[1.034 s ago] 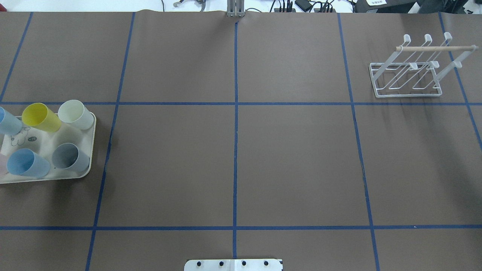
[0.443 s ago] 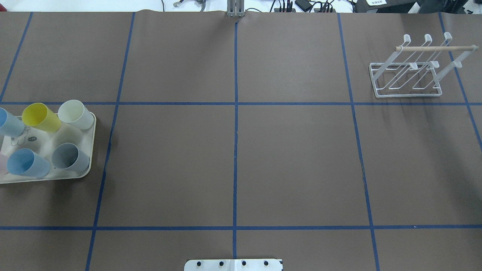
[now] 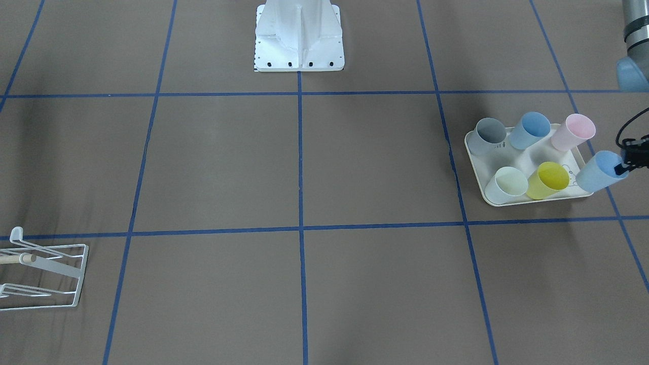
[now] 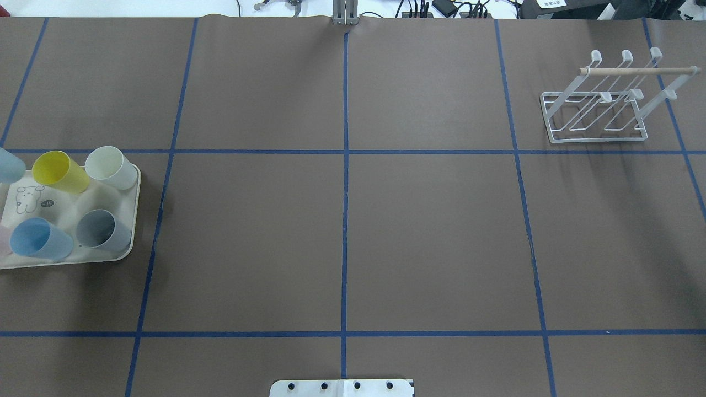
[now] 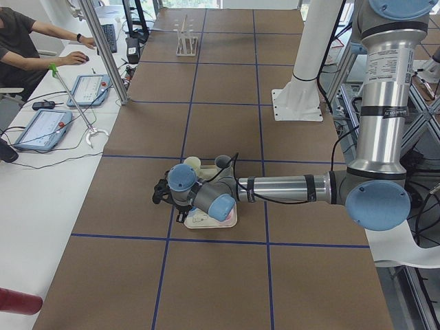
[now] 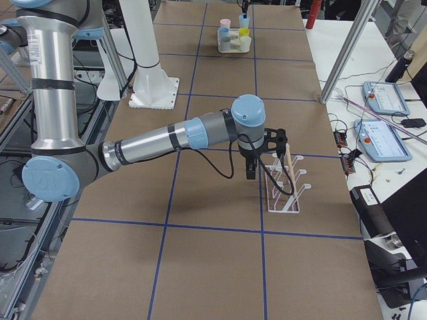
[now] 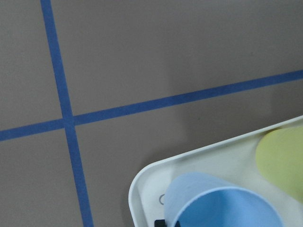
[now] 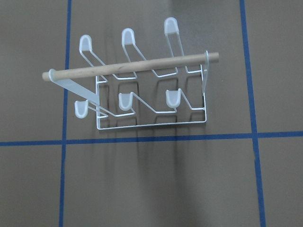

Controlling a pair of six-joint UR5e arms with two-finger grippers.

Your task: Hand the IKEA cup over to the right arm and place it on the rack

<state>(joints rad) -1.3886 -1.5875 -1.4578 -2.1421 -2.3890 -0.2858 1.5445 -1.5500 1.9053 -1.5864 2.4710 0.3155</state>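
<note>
My left gripper (image 3: 624,166) is shut on the rim of a light-blue cup (image 3: 597,172) and holds it tilted, lifted over the outer edge of the cream tray (image 3: 525,156). The cup shows at the left edge of the overhead view (image 4: 7,165) and at the bottom of the left wrist view (image 7: 222,205). The white wire rack (image 4: 601,102) with its wooden peg stands at the far right and holds no cup. My right gripper (image 6: 250,173) hovers beside the rack (image 6: 283,190); it is open. The right wrist view looks down on the rack (image 8: 142,97).
Several cups stand on the tray: grey (image 3: 489,134), blue (image 3: 530,129), pink (image 3: 573,131), white (image 3: 507,185) and yellow (image 3: 547,180). The robot's base (image 3: 299,38) is at the near table edge. An operator (image 5: 20,41) sits at the side desk.
The light-blue cup at the overhead view's left edge has moved up and outward, off the tray, uncovering the bear print. Nothing else has moved.
</note>
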